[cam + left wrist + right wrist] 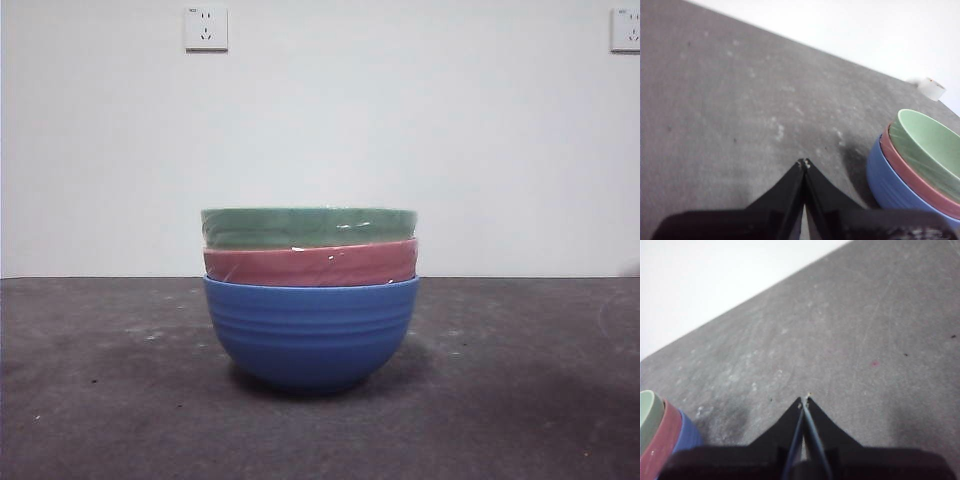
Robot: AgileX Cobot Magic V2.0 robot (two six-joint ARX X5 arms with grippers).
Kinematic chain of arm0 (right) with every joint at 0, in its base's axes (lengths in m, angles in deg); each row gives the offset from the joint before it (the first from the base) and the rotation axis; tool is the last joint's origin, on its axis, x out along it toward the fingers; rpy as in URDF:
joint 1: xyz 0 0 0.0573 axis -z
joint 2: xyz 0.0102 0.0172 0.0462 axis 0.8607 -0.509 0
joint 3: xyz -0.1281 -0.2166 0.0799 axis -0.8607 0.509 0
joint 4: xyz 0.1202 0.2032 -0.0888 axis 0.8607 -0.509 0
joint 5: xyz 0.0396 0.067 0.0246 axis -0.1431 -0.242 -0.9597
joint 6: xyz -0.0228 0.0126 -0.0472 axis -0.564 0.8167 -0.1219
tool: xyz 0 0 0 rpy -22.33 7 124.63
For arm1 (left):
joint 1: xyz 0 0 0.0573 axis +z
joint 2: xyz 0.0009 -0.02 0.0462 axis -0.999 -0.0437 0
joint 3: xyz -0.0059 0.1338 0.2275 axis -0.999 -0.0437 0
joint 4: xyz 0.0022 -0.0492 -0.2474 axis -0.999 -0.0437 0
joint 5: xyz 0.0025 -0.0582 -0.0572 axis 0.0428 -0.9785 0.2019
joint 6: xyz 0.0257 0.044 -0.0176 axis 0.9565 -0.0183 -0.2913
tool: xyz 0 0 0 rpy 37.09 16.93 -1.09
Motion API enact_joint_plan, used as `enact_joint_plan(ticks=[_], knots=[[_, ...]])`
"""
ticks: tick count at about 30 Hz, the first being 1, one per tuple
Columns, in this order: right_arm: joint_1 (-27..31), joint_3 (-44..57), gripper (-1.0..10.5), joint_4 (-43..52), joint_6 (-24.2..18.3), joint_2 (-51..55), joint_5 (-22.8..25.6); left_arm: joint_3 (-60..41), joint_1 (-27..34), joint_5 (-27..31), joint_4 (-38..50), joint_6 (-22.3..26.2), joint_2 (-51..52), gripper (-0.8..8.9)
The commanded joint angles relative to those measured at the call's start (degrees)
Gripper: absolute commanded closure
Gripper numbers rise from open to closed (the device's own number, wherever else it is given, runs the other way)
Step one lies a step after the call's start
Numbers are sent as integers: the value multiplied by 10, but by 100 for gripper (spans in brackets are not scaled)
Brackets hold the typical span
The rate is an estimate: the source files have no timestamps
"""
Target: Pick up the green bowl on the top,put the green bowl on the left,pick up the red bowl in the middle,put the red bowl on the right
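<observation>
Front view shows three round bowls stacked one inside the other near the middle of my table. The green bowl [308, 227] sits on top. It is pale green and shiny, with only its rim band showing above the next bowl. The red bowl [310, 264] is right under it, dull pinkish red and shiny too, with only a band of it showing. Both nest inside the blue bowl [311, 333] at the bottom, which has soft lines going round its outside and stands on the table.

I cannot read any words on the bowls. No labels show on them.

The table [520, 400] is dark grey and looks rough, with pale specks and scuffs. Behind it is a plain white wall [420, 130] with a white socket [206, 28] up high and part of another socket [626, 28] at the far corner.

My left gripper [804, 163] hangs over bare table, near the stack but not touching it. Its two black fingers are pressed together at the tips and hold nothing. From there I see the pale, smooth inside of the green bowl. A small white roll [931, 88] lies at the far edge of the table.

My right gripper [804, 399] is also over bare table, on the other side of the stack and apart from it. Its fingers are pressed together too, with nothing between them.
</observation>
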Motion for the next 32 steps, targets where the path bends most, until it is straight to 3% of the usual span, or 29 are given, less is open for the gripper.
enact_joint_plan(ticks=[1, 6, 9, 14, 19, 27, 30, 32], knots=[[0, -45, 958, -19, 3, -28, -9, 26, 2, -3, -11, -17, -13, 820], [0, -129, 957, -52, -9, -99, -27, 83, 2, -4, -56, -16, -63, 820], [0, -187, 954, -70, -38, -148, -33, 126, 2, -6, -72, -16, -103, 820], [0, -282, 949, -89, -93, -235, -84, 205, 2, -9, -76, -7, -181, 820], [0, -372, 946, -131, -136, -315, -106, 286, 1, -42, -92, 50, -254, 820], [0, -463, 937, -183, -202, -407, -177, 406, 0, -101, -186, 128, -373, 817], [0, -470, 812, -183, -202, -422, -191, 432, 0, -100, -205, 139, -402, 795], [0, -470, 673, -186, -196, -429, -189, 441, 0, -101, -209, 138, -414, 647]])
